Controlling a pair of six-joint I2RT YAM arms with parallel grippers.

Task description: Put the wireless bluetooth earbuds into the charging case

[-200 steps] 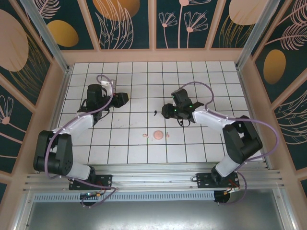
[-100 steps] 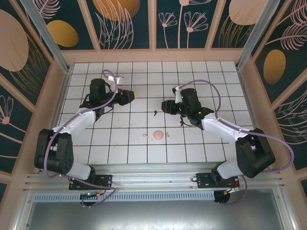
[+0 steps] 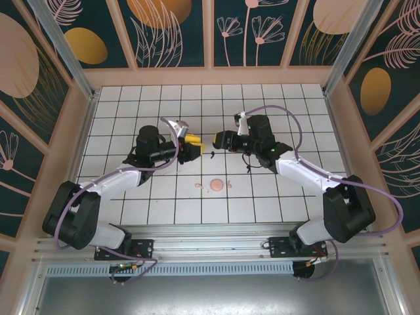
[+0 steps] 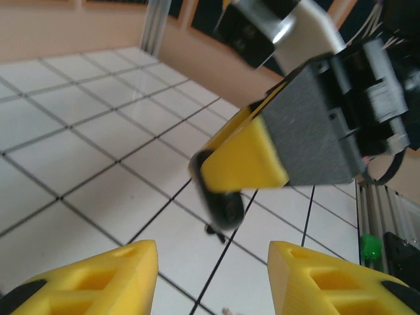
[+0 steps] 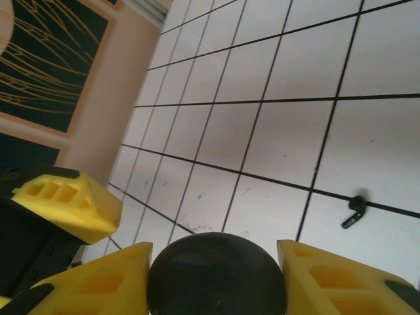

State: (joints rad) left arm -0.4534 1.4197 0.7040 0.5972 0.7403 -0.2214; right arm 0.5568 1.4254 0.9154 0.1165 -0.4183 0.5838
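We find the right gripper [image 5: 215, 252] clamped on a dark round case [image 5: 216, 282], and the left gripper [image 4: 211, 269] apart and empty. One black earbud [image 5: 354, 211] lies on the worktop [image 5: 282, 151] just ahead of the right gripper, not yet inserted.

The setting is an enclosed robot test cell of the laboratory type. A white table [image 3: 170, 210] ruled with a black grid is boxed in by wood-framed wall panels [image 3: 174, 39] printed with leaves and flowers. Aluminium extrusion rails [image 3: 210, 249] at the near edge carry bolted arm mounts [image 3: 125, 248], and purple cables [image 3: 275, 110] run along the arms.
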